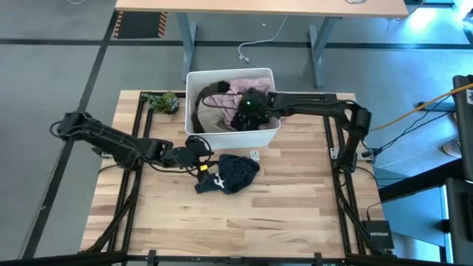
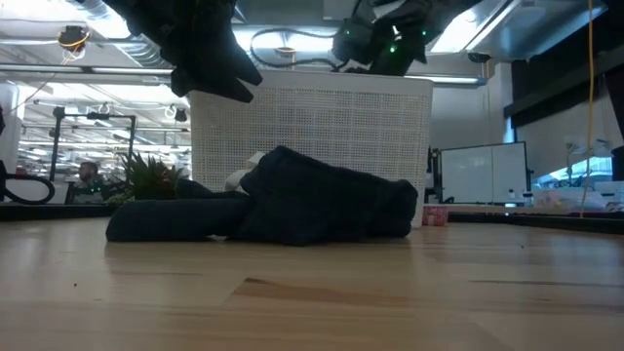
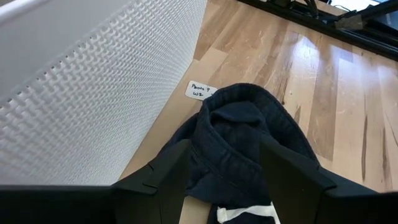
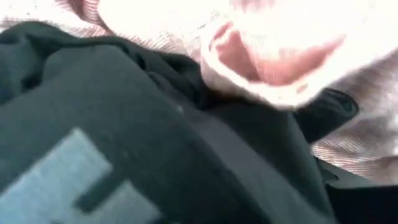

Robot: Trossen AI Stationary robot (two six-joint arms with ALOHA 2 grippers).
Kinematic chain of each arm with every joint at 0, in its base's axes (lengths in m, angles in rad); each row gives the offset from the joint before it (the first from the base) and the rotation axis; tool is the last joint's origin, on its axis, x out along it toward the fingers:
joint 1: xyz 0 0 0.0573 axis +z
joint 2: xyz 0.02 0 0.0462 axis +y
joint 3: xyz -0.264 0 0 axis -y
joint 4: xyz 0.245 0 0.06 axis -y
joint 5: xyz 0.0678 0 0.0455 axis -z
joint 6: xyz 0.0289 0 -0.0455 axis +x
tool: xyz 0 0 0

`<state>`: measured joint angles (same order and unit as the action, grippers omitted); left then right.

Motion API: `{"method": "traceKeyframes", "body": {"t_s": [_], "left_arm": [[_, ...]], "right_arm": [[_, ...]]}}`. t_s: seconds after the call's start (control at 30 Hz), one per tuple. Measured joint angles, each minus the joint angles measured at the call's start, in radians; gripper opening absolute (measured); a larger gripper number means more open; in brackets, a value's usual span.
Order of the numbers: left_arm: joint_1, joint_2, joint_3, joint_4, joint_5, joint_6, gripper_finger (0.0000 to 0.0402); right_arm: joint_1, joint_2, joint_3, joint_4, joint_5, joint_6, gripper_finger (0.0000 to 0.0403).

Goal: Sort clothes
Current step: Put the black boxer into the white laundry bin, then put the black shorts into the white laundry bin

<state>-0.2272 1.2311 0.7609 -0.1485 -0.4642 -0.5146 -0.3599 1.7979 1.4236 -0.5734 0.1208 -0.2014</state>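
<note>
A dark navy garment (image 1: 230, 173) lies crumpled just beyond the left gripper (image 1: 198, 145), a white printed logo showing. Pink (image 1: 247, 83) and black clothes (image 1: 212, 94) (heaped together) surround the right gripper (image 1: 250, 111).

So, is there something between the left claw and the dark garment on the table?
Nothing visible. The left claw hangs open directly over the dark garment, its fingers either side of the cloth. The white bin stands beside it, not between.

- White bin (image 1: 275, 133) sits at the back of the wooden table (image 1: 295, 214).
- Small green plant (image 1: 162, 101) left of it.
- White paper tag (image 3: 200, 91) just beside the bin.
</note>
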Motion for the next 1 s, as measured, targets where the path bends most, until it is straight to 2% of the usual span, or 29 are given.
{"method": "traceKeyframes", "body": {"t_s": [0.23,0.37,0.47,0.57,0.7,0.8,0.93,1.0], "left_arm": [[0.0,0.0,0.0,-0.007,0.0,-0.001,0.0186],[0.0,0.0,0.0,-0.007,0.0,-0.002,0.0186],[0.0,0.0,0.0,-0.007,0.0,-0.002,0.0186],[0.0,0.0,0.0,-0.006,0.0,-0.007,0.0186],[0.0,0.0,0.0,-0.006,0.0,-0.009,0.0186],[0.0,0.0,0.0,-0.008,-0.001,-0.009,0.0186],[0.001,0.0,0.0,-0.013,0.0,-0.01,0.0186],[0.002,0.0,0.0,-0.018,0.0,-0.01,0.0186]], "right_arm": [[0.067,-0.18,0.144,-0.125,0.016,-0.012,0.0237],[0.152,-0.269,0.149,-0.152,-0.004,0.011,0.0237],[0.243,-0.301,0.148,-0.206,-0.068,0.019,0.0237],[0.35,-0.301,0.092,-0.199,-0.127,0.019,0.0237],[0.488,-0.291,-0.058,-0.07,-0.141,0.009,0.0237],[0.564,-0.274,-0.207,0.1,-0.141,0.007,0.0237],[0.624,-0.241,-0.38,0.374,-0.135,0.008,0.0237],[0.636,-0.204,-0.434,0.455,-0.134,0.011,0.0237]]}}
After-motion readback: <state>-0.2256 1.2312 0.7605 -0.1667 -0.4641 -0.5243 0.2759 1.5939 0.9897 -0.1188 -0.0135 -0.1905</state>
